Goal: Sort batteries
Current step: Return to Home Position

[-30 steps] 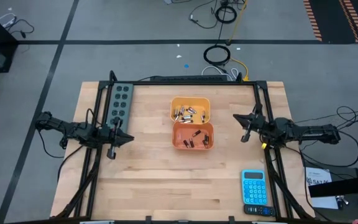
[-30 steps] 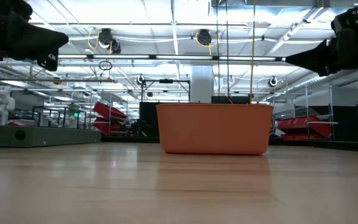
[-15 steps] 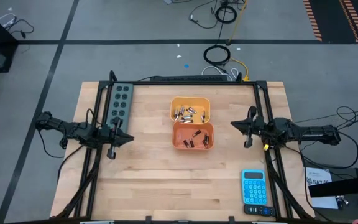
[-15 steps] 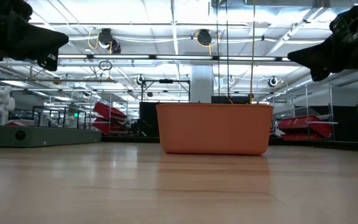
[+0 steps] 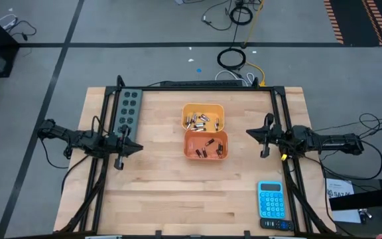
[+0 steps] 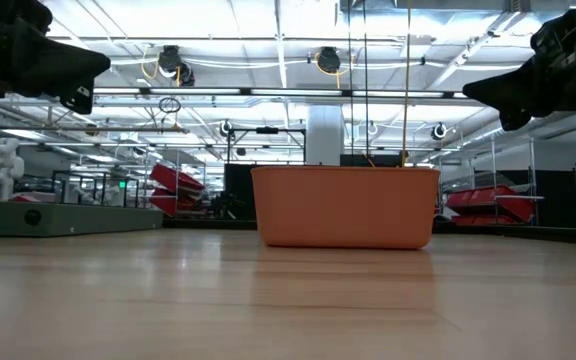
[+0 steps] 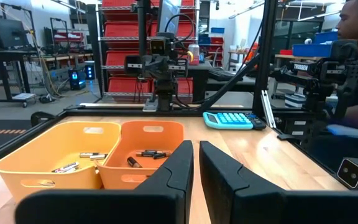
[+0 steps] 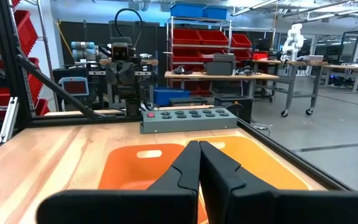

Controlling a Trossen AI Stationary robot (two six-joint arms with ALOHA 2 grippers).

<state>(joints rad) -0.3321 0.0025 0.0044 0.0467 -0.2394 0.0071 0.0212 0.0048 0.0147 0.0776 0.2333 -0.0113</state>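
Two bins stand side by side at the table's middle. The yellow bin (image 5: 203, 118) on the far side holds silvery batteries (image 5: 201, 121). The orange bin (image 5: 206, 145) nearer me holds dark batteries (image 5: 211, 147). Both bins show in the left wrist view, yellow bin (image 7: 55, 155) and orange bin (image 7: 145, 158), with cells lying on their floors. My left gripper (image 5: 140, 147) hovers left of the bins, shut and empty, pointing at them. My right gripper (image 5: 248, 133) hovers right of the bins, shut and empty, also pointing at them. Both grippers hang well above the table in the low view.
A blue calculator (image 5: 271, 201) lies near the table's near right corner. A grey-green power strip (image 5: 128, 109) lies along the far left edge. Black frame rails run down both sides. A person (image 7: 356, 56) sits beyond the near edge. Bare wood surrounds the bins.
My right gripper rolled about its wrist, came level, and shifted slightly toward the near edge, then kept still for the last half second. Its fingers stayed together. The bins and batteries have not moved.
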